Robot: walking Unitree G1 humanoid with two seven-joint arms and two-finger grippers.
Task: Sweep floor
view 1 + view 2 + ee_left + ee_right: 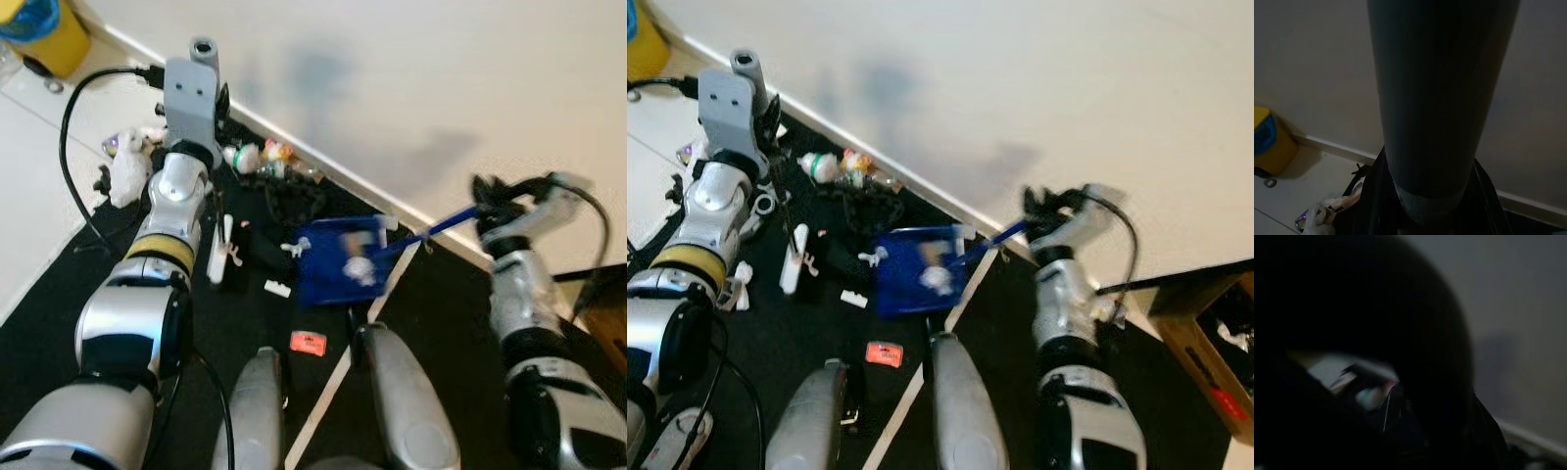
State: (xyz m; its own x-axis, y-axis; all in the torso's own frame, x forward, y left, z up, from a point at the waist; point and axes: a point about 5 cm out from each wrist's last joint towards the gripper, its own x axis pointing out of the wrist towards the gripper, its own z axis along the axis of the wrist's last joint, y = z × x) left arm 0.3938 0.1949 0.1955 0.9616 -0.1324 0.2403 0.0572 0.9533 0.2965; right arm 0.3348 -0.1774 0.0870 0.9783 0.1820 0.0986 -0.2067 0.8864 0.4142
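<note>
On black mat (59,323): one blue dustpan (338,262).

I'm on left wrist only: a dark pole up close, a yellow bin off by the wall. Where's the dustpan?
Observer: The blue dustpan lies on the black floor near the baseboard, ahead of the robot's feet. The right gripper holds its handle.
Operator: Anything in it?
Observer: Yes, a few white scraps sit in the pan.
Operator: What's not swept yet?
Observer: A pile of litter, with a bottle and wrappers, against the baseboard to the pan's left, and an orange card on the floor near the feet.
</note>
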